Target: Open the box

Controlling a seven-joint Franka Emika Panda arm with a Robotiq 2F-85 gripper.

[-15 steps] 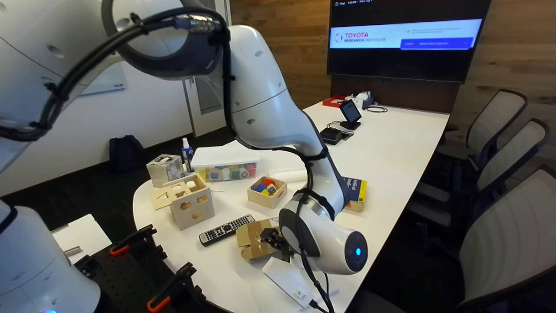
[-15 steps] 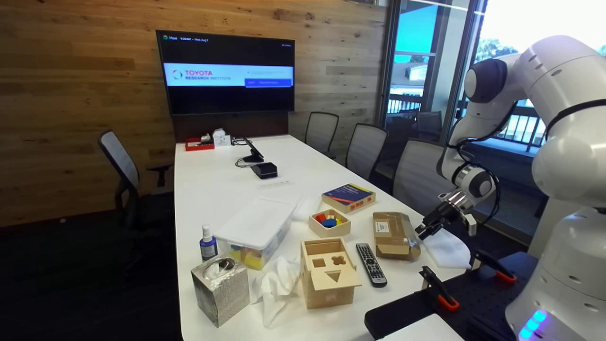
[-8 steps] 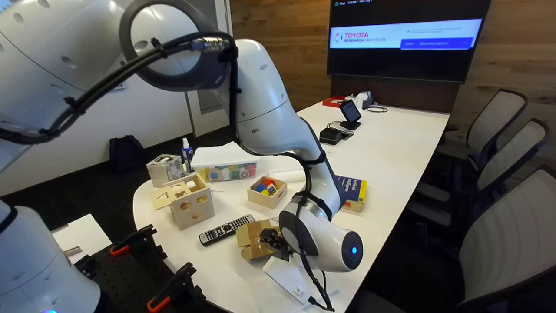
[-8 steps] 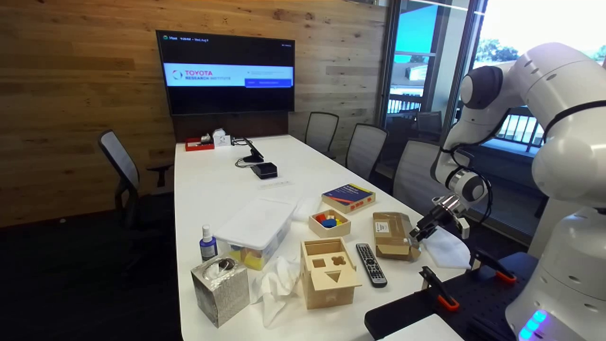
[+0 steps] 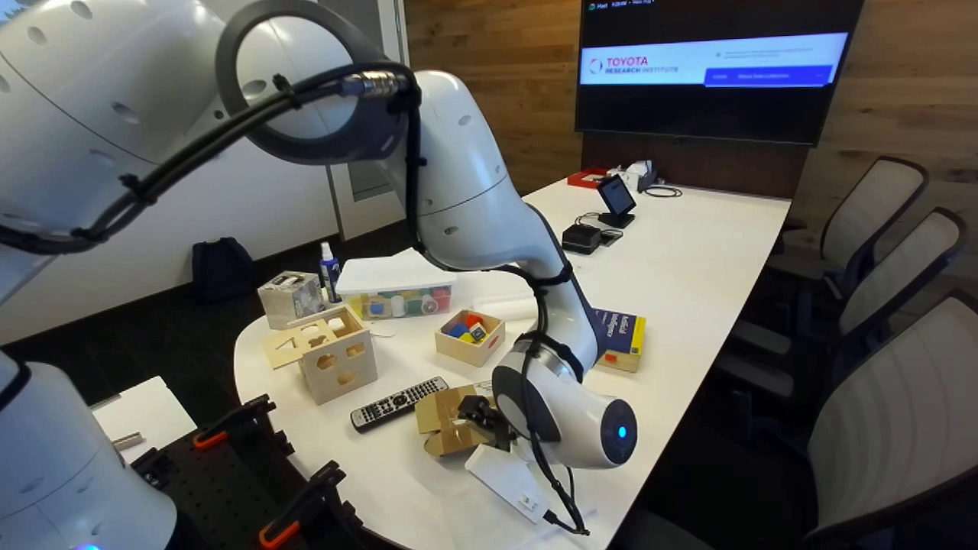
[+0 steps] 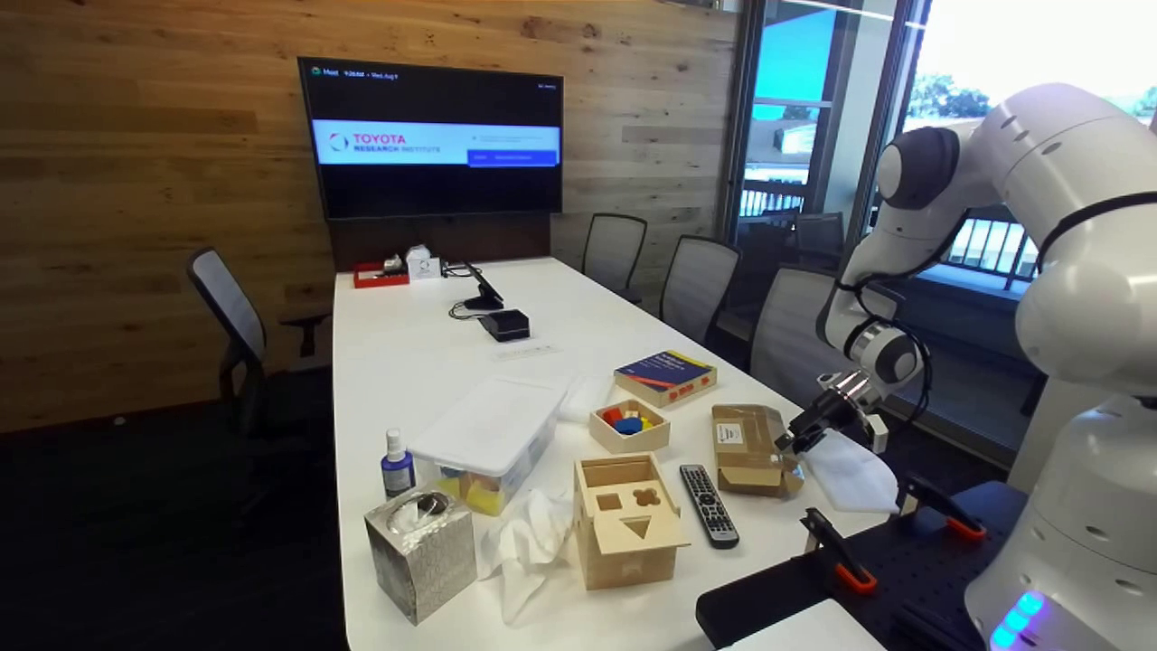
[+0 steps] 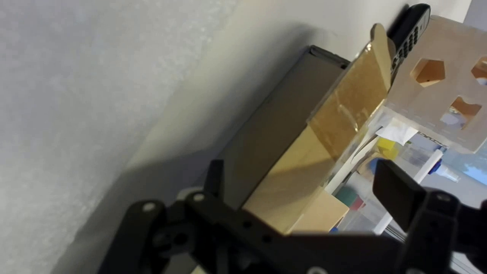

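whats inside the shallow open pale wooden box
The shallow pale wooden box holds at least a red block, a blue block and a yellow block; whatever lies beneath them is covered.

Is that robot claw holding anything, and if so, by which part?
Nothing is held: the gripper is open near the cardboard box, clamping no part of it.

Franka arm (image 6: 1053, 172) sits lower than a second ago; jaws now closer to the tan cardboard box (image 6: 748, 443).
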